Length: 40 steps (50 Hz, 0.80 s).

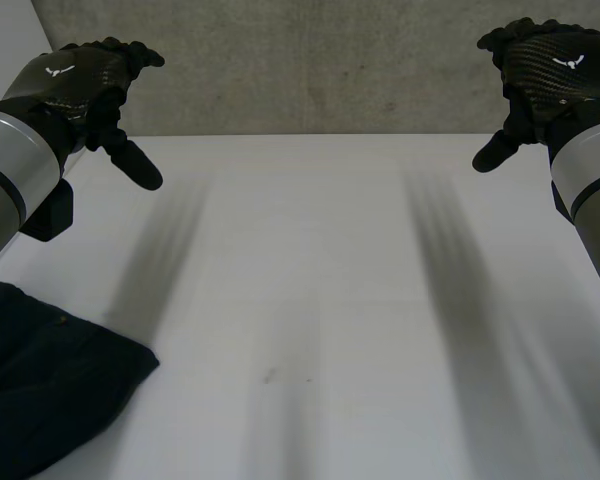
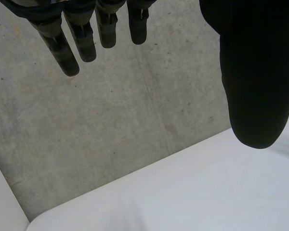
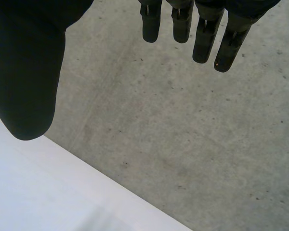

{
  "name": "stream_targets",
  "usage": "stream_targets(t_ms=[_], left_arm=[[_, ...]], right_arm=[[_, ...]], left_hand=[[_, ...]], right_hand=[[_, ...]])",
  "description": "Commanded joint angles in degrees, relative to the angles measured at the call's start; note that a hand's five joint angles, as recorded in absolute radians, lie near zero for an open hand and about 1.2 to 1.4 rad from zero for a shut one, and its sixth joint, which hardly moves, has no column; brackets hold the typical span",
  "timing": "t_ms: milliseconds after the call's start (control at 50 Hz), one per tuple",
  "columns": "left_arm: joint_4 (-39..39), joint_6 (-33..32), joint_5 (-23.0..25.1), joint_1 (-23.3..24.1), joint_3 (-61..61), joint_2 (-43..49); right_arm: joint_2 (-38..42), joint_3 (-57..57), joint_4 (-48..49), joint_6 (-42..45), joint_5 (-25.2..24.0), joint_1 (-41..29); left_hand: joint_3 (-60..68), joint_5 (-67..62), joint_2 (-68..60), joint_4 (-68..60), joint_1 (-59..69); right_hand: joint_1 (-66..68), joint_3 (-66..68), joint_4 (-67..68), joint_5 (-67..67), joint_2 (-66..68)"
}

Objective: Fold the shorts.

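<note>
While the left hand (image 1: 75,85) and right hand (image 1: 552,68) hang near the far edge of the white table (image 1: 310,280), fingers spread and empty, the dark shorts (image 1: 40,390) lie bunched at its near left corner, well apart from both.

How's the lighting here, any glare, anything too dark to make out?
Head view: no glare on the white table; the shorts at its near left corner are too dark to show folds; faint sheen on the left hand and right hand. Wrist views: each thumb is a flat black shape.
</note>
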<state>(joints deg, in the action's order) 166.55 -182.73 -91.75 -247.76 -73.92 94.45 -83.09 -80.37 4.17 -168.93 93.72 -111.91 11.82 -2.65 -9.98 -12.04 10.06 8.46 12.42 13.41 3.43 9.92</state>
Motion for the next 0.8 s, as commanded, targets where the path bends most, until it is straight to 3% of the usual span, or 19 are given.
stream_targets(t_ms=[20,140,260,360,440,800], left_arm=[[0.0,-0.1,0.1,0.1,0.0,0.2],[-0.8,-3.2,-0.6,0.1,0.0,1.0],[-4.1,-17.7,-4.2,0.4,-3.6,3.0],[-6.8,-25.6,-9.0,4.0,-9.8,5.0],[-6.0,-27.0,-11.8,4.8,-15.3,5.2],[8.4,-33.9,-12.0,-0.1,-36.0,5.0]], right_arm=[[1.0,0.1,-1.0,-0.4,-6.2,-0.1],[4.9,-0.2,-1.8,-0.3,-12.2,-2.0],[7.0,-0.4,-1.8,0.3,-12.3,-3.6],[8.2,-0.4,-1.8,0.5,-12.4,-3.7],[8.4,-0.4,-1.8,0.9,-12.4,-3.7],[9.2,-0.8,-1.8,1.0,-12.4,-3.7]], left_hand=[[-1.8,2.6,0.0,2.0,-0.1],[-0.3,1.1,-1.6,0.5,1.5],[3.6,-2.8,-5.4,-3.4,5.4],[3.4,-2.6,-5.3,-3.2,5.2],[4.1,-3.3,-5.9,-3.9,5.9],[8.3,-7.5,-10.2,-8.1,10.1]], right_hand=[[1.5,-2.4,-3.4,-3.4,0.1],[1.5,-2.4,-3.4,-3.4,0.1],[1.5,-2.4,-3.4,-3.4,0.1],[1.5,-2.4,-3.4,-3.4,0.1],[1.5,-2.4,-3.4,-3.4,0.1],[1.5,-2.4,-3.4,-3.4,0.1]])
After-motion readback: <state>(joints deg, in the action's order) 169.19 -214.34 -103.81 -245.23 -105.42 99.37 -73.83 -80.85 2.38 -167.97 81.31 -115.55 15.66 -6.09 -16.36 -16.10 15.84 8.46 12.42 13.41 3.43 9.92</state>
